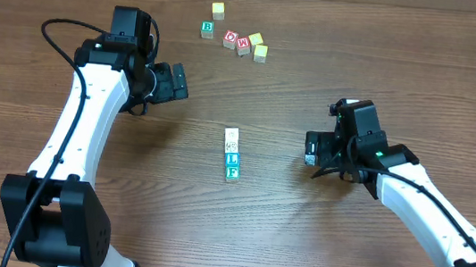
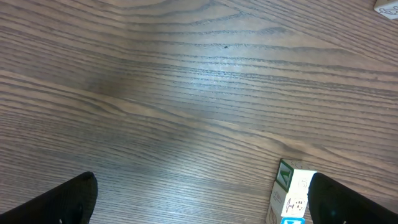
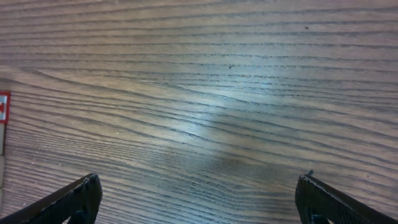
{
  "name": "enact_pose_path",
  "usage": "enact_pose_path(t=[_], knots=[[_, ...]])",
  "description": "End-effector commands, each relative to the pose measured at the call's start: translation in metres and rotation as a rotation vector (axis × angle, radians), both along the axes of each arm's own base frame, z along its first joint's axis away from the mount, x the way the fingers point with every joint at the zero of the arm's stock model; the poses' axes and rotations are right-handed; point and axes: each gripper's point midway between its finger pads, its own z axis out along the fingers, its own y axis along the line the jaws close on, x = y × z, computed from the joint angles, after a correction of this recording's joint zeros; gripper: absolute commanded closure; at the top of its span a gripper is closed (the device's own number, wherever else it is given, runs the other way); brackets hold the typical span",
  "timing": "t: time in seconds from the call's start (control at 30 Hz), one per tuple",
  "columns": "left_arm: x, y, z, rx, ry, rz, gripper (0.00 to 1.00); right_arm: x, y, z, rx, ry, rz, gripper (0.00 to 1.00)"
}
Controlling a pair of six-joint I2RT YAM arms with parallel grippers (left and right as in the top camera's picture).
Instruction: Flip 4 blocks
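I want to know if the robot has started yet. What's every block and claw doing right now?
left claw: open, holding nothing.
right claw: open, holding nothing.
row of blocks: lying end to end mid-table, no claw touching it.
far blocks: loose cluster near the table's far edge, away from both claws.
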Motion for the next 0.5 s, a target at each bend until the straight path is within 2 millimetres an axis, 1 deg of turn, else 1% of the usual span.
enact_pose_path(t=[0.0,0.1,0.13,0.17,0.27,0.37,0.47], knots=[[0.001,-0.004,0.0,0.003,-0.004,-0.026,0.0,0.006,0.001,0.031,0.03,-0.092,0.009,0.0],[0.001,-0.004,0.0,0.003,-0.004,-0.026,0.0,0.006,0.001,0.057,0.054,-0.161,0.009,0.0],[0.001,-0.004,0.0,0.003,-0.004,-0.026,0.0,0.005,0.001,0.07,0.068,-0.198,0.009,0.0],[0.001,-0.004,0.0,0.003,-0.004,-0.026,0.0,0.005,0.0,0.077,0.075,-0.218,0.009,0.0],[0.001,-0.004,0.0,0.003,-0.004,-0.026,0.0,0.0,-0.002,0.116,0.113,-0.325,0.009,0.0],[0.001,-0.004,0.0,0.003,-0.004,-0.027,0.0,-0.01,-0.005,0.155,0.153,-0.436,0.009,0.0],[0.001,-0.004,0.0,0.003,-0.004,-0.027,0.0,-0.024,-0.017,0.195,0.162,-0.563,-0.009,0.0]])
